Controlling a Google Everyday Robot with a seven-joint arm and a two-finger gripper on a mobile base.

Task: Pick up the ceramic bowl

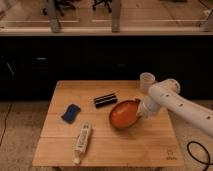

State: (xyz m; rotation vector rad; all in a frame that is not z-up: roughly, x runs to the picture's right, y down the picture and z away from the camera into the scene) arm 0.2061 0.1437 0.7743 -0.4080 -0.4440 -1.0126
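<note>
Since tool (138, 113) meets bowl (124, 114) at its right rim, bowl sits tilted on counter (145, 147); tool's grip state: shut on the rim.

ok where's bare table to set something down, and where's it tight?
Free: the front strip between the white tube and the table's right edge, and the back-left corner behind the blue sponge. Crowded: right-centre, where the gripper is at the rim of the tilted ceramic bowl, with the black cylinder and white cup nearby.
</note>
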